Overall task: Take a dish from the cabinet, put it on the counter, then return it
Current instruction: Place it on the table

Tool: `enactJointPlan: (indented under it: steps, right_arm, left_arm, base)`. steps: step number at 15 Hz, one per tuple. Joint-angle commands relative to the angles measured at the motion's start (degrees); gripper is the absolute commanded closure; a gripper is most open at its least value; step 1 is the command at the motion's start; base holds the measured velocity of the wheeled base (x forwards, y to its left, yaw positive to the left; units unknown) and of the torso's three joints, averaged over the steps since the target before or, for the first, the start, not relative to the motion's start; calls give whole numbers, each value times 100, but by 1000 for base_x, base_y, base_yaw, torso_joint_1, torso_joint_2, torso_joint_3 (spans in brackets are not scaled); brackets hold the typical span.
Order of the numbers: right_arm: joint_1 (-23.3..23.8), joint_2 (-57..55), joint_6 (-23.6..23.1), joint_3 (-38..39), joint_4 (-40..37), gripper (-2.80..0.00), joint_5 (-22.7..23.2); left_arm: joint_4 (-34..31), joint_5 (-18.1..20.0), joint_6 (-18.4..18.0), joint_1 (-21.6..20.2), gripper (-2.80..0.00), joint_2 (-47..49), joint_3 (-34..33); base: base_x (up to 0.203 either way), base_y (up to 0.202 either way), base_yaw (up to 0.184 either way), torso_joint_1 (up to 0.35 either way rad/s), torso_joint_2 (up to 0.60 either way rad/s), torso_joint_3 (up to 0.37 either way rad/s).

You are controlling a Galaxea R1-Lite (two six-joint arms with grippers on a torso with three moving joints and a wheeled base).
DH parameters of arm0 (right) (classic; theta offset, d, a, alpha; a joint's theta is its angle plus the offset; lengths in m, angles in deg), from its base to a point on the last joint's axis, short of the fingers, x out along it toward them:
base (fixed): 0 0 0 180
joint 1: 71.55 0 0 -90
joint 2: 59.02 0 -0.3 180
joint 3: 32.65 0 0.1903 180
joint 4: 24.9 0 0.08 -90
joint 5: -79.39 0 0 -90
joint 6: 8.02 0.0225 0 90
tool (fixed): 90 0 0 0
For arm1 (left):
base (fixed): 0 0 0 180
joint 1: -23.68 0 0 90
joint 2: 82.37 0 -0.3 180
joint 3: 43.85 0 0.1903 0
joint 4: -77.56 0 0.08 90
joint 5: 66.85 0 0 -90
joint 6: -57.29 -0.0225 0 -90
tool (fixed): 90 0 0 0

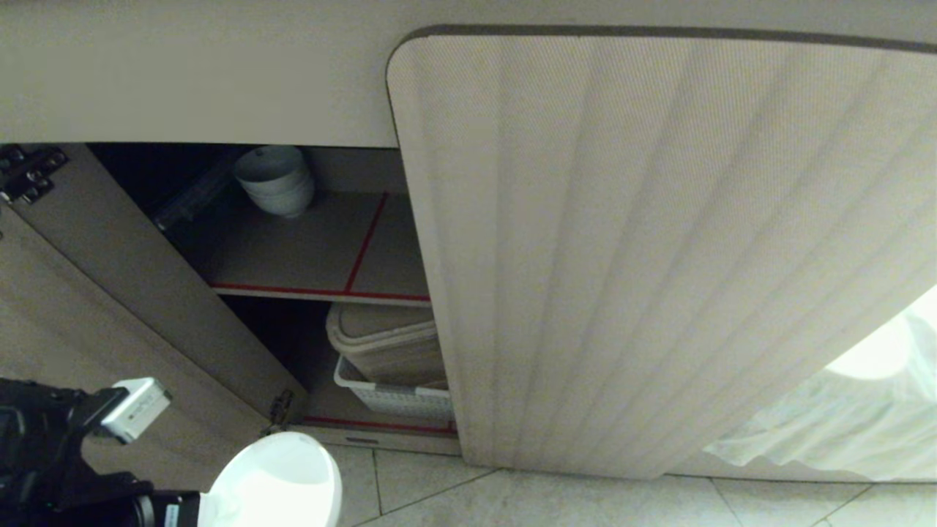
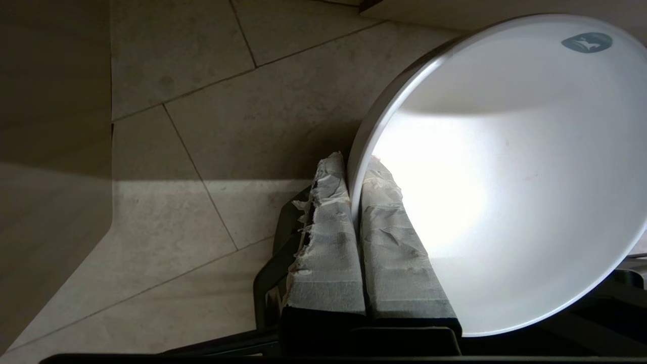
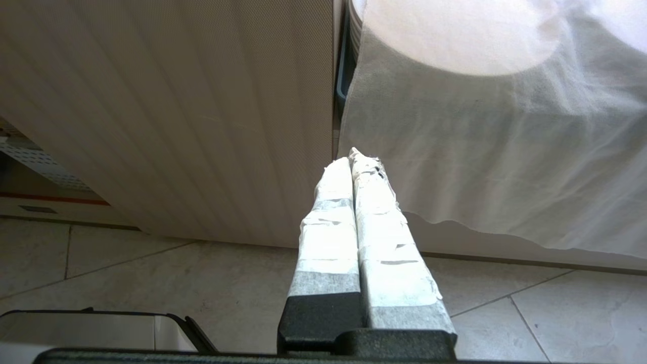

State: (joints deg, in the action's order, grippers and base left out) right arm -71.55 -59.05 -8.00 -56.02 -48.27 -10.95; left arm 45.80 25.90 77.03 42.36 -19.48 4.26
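Since your left gripper only pinches the dish by a thin bit of rim, one taped finger inside and one outside, I'd worry about it pivoting or slipping out onto the tiled floor. It hangs low at about 7 o'clock in the head view, outside the cabinet. You could also clip the open door swinging back toward the shelf, or bump the stack of bowls at 11 o'clock. Right gripper is pressed together, empty, parked. Only marking: a small blue-grey logo inside the dish, no readable text.
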Motion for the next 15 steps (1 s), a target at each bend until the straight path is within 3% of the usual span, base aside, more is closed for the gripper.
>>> enactJointPlan:
  steps: [1,7,11,15]
  right_arm:
    - [0,2,-2,0,0,0,0]
    - [0,2,-33,0,9,0,-9]
    - [0,2,-37,0,8,0,-9]
    - [0,2,-37,0,0,0,-9]
  left_arm:
    - [-5,-2,13,-4,0,91,4]
    - [12,-2,13,-22,0,144,4]
    - [12,-19,13,-31,0,136,4]
    - [12,-19,12,-31,0,127,4]
  base:
    - [0,0,0,0,0,0]
    - [0,0,0,0,0,0]
    - [0,0,0,46,-214,-232]
    - [0,0,0,174,-513,-297]
